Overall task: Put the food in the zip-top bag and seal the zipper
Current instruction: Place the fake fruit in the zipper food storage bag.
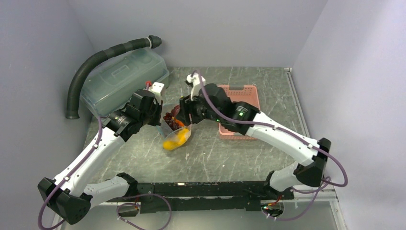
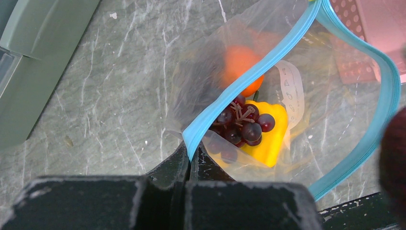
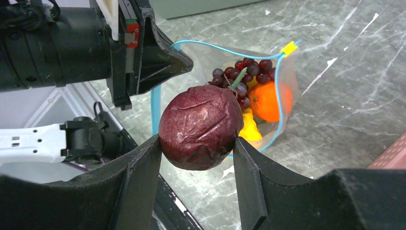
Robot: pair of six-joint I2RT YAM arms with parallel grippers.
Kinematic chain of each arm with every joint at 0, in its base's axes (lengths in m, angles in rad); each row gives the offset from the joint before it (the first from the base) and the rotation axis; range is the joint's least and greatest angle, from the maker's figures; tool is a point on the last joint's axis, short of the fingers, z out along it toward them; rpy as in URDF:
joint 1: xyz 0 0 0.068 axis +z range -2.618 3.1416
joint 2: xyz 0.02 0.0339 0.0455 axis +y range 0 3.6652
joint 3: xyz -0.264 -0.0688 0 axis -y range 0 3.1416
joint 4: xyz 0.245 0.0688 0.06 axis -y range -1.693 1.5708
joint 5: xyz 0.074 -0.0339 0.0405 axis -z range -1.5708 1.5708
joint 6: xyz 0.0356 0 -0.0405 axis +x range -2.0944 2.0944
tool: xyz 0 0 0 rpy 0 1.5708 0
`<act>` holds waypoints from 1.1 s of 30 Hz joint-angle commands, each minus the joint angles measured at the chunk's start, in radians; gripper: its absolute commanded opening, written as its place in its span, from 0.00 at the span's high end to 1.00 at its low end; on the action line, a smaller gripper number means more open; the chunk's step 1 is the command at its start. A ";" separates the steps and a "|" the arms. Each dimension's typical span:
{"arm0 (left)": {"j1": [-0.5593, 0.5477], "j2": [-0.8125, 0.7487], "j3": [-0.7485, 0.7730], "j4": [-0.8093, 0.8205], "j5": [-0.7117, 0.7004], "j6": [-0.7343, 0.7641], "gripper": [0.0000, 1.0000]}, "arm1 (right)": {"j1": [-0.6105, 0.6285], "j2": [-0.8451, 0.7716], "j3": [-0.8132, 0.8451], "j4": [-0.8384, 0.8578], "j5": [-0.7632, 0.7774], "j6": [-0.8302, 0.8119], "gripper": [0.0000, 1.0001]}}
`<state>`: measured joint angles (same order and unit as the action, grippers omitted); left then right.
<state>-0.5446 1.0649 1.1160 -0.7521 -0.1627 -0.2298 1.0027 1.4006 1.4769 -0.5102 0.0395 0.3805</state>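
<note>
dark red ball [image 3: 200, 125] clamped in right end effector [image 3: 196, 143] while left end effector [image 2: 191, 152] pinches teal zipper [image 2: 287, 39].

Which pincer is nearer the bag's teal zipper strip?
Left. The left pincer is shut on the zipper strip at the mouth's edge. The right pincer holds the dark red ball over the bag opening.

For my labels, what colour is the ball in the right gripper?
The ball is dark purple-red with a wrinkled skin; the right wrist view shows it best.
</note>
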 commanded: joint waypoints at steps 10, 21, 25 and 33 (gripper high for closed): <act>0.002 -0.019 0.023 0.025 0.010 0.014 1.00 | 0.046 0.177 0.171 -0.084 0.162 -0.022 0.77; 0.001 -0.019 0.024 0.023 0.010 0.014 1.00 | 0.045 0.260 0.169 -0.071 0.258 -0.012 0.76; 0.002 -0.022 0.024 0.023 0.008 0.015 1.00 | 0.042 0.283 0.173 -0.070 0.319 -0.011 0.75; 0.002 -0.023 0.024 0.022 0.002 0.016 1.00 | 0.011 0.337 0.193 -0.081 0.364 0.014 0.72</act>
<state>-0.5446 1.0637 1.1160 -0.7517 -0.1616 -0.2295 1.0351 1.7283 1.6146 -0.5953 0.3420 0.3740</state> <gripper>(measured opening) 0.012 0.561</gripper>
